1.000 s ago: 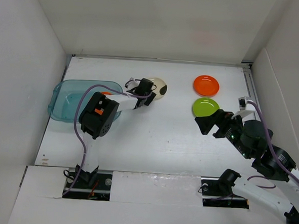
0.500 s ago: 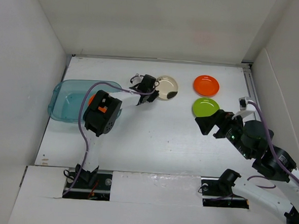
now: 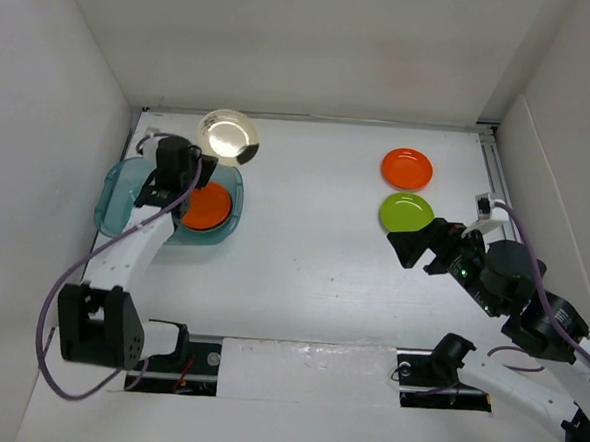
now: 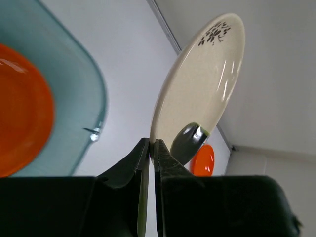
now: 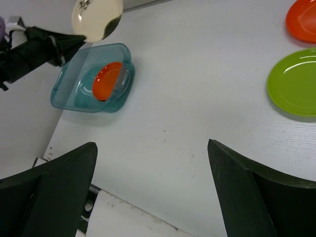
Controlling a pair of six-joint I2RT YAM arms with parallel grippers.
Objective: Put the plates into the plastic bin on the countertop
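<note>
- The left gripper (image 4: 152,143) has its fingers pressed together on the rim of the cream plate (image 4: 197,84), pinching it at the near edge.
- That plate is held up off the countertop (image 3: 312,272) and tilted, its face turned upward (a small dark flower pattern shows near its far rim in the left wrist view).
- From above, the cream plate (image 3: 228,135) sits just past the far right corner of the blue bin (image 3: 117,185), with the left gripper (image 3: 201,153) over the bin's far edge.
- An orange plate (image 3: 208,206) lies flat inside the bin, toward its right end.
- A second orange plate (image 3: 406,169) rests on the countertop at the far right, with a green plate (image 3: 406,212) just in front of it, the two nearly touching.
- The right gripper (image 3: 414,243) hovers near the green plate, on its near side, with its fingers spread wide and nothing between them.
- In the right wrist view, its two dark fingers (image 5: 54,197) frame bare countertop.
</note>
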